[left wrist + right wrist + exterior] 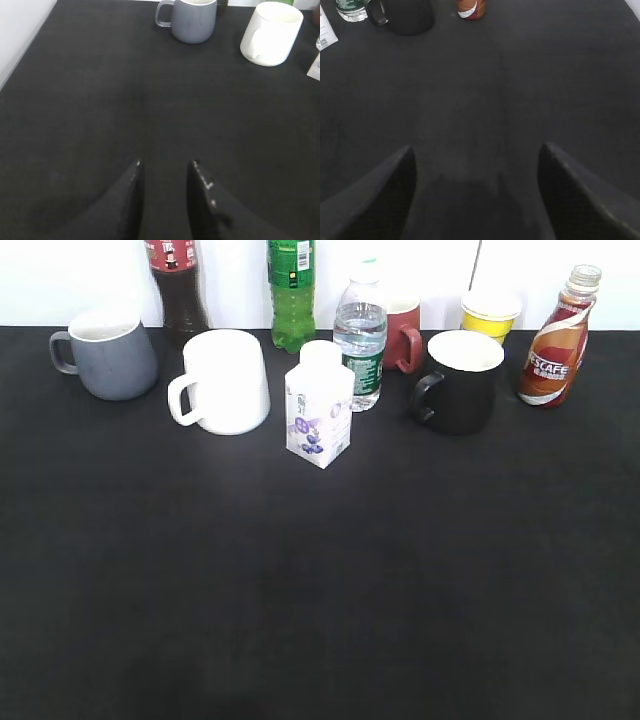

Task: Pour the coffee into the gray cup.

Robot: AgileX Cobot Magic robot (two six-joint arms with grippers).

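Note:
The coffee bottle (556,350) with its red-and-white NESCAFE label stands upright at the back right of the black table; its base shows at the top of the right wrist view (471,9). The gray cup (110,355) stands at the back left, handle to the left, and shows in the left wrist view (192,19). My left gripper (166,164) is partly shut and empty over bare table, well short of the gray cup. My right gripper (476,150) is wide open and empty, well short of the coffee bottle. Neither gripper shows in the exterior view.
Along the back stand a cola bottle (177,285), a green bottle (291,290), a water bottle (360,335), a red mug (404,332) and a yellow cup (490,313). A white mug (225,380), a small carton (319,410) and a black mug (458,380) stand in front.

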